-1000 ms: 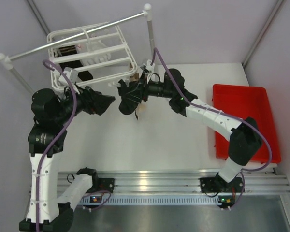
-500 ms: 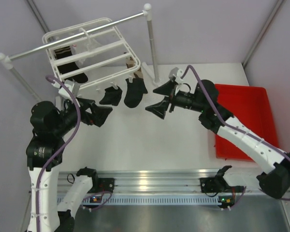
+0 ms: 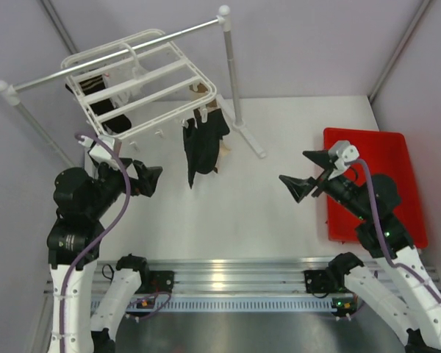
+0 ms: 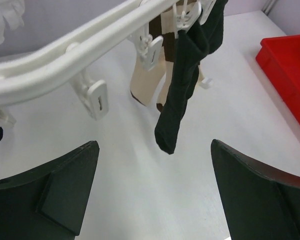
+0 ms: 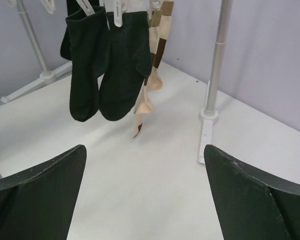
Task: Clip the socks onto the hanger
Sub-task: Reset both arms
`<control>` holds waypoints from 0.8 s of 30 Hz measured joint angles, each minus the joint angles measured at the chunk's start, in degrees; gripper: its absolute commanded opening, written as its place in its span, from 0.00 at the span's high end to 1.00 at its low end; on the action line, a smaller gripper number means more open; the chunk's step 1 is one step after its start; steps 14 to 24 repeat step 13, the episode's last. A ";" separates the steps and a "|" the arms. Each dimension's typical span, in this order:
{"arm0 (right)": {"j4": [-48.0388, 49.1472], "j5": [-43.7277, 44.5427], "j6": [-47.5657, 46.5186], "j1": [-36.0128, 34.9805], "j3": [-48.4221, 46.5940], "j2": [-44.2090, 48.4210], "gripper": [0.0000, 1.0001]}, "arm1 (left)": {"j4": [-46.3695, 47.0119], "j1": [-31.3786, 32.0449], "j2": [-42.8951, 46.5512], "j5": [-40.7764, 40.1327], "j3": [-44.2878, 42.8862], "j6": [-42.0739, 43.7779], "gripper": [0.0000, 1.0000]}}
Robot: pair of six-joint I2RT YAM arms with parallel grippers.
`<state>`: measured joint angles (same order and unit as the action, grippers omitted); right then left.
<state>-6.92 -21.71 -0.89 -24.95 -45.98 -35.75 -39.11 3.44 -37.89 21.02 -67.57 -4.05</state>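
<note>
The left gripper point(image 3: 148, 180) and right gripper point(image 3: 303, 173) both stood with jaws wide apart and empty, well clear of the white plastic rectangular drying hanger point(image 3: 143, 73). The limp plain black sock point(image 4: 182, 85) and the cream sock with brown patches point(image 4: 147, 75) each hung from small clips at the hanger's near right corner, clear of the table. Judged complete: both socks appeared clipped, and no loose sock was visible.
</note>
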 measured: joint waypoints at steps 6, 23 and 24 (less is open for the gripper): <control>-3.19 5.51 -0.04 4.44 6.01 12.20 0.00 | 0.74 0.00 5.31 -3.43 6.38 2.45 0.02; -6.47 5.97 1.11 8.92 8.61 16.00 0.00 | 0.98 0.00 8.76 -6.21 10.12 5.46 0.02; -6.47 5.97 1.11 8.92 8.61 16.00 0.00 | 0.98 0.00 8.76 -6.21 10.12 5.46 0.02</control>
